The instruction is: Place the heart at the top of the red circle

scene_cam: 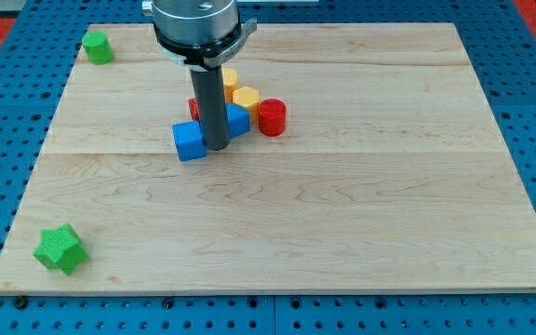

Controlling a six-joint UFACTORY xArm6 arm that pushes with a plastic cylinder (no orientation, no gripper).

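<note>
The red circle [272,117] is a short red cylinder right of the board's centre cluster. A yellow block [230,78], probably the heart, lies up and left of it, partly hidden behind my rod. A yellow hexagon [246,97] sits between them, touching or nearly touching the red circle. My tip [217,147] rests on the board between the blue cube [189,141] on its left and a blue triangle [238,121] on its right, below the yellow blocks. A red block [194,108] peeks out left of the rod; its shape is hidden.
A green circle [98,46] sits at the board's top left corner. A green star [60,248] sits near the bottom left corner. The wooden board [342,233] lies on a blue perforated base.
</note>
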